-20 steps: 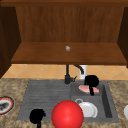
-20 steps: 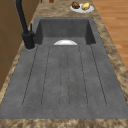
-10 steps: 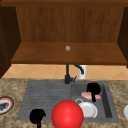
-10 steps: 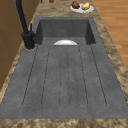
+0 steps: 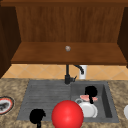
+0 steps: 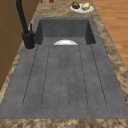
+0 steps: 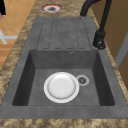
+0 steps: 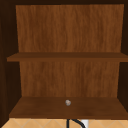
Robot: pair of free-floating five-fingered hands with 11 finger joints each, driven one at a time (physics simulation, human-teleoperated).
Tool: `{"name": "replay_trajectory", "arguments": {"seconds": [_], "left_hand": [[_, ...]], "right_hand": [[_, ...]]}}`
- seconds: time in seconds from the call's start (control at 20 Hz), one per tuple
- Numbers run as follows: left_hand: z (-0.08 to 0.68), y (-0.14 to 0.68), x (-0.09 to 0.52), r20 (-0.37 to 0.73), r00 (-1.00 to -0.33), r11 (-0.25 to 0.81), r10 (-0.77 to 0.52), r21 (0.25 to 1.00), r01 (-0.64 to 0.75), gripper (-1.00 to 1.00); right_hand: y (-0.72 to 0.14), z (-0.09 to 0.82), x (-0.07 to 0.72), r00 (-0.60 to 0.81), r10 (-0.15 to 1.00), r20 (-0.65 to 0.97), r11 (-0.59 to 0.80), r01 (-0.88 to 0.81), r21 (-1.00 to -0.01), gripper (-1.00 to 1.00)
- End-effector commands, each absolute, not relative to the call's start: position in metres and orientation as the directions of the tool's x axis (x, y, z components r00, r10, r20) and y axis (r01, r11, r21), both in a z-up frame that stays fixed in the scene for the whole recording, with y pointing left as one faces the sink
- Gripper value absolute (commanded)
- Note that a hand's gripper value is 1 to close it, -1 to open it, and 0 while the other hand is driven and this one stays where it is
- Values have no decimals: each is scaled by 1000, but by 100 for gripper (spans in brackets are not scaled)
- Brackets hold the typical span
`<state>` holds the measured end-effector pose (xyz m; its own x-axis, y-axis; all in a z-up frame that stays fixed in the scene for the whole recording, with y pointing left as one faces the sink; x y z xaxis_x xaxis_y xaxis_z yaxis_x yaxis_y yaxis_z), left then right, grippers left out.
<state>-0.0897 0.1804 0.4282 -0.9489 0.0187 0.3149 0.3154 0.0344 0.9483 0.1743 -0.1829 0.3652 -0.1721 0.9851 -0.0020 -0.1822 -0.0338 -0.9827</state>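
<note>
Hovering over sink basin (image 5: 106, 100), right hand (image 5: 90, 92) sits at 12 o'clock from white plate (image 5: 87, 109); fingers' state cannot tell. Left hand (image 5: 37, 116) hangs at 7 o'clock of drainboard (image 5: 45, 95), fingers likewise unreadable. Red ball (image 5: 67, 115) between hands, front edge. Faucet (image 5: 67, 75) at 12 o'clock. Patterned plate (image 5: 5, 105) on tabletop (image 5: 12, 87), far 9 o'clock.
</note>
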Motion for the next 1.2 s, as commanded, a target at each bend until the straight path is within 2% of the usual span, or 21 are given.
{"name": "replay_trajectory", "arguments": {"seconds": [0.0,0.5,1.15], "left_hand": [[428,180,-90,315,-949,34,19,948,315,0],[428,180,-90,315,-949,34,19,948,315,0],[428,180,-90,315,-949,34,19,948,315,0]], "right_hand": [[-177,334,203,-193,981,-33,-68,-178,-982,100],[-180,251,272,-178,984,-4,-36,-174,-984,100],[-197,148,289,-168,986,-2,-31,-167,-986,100]]}}
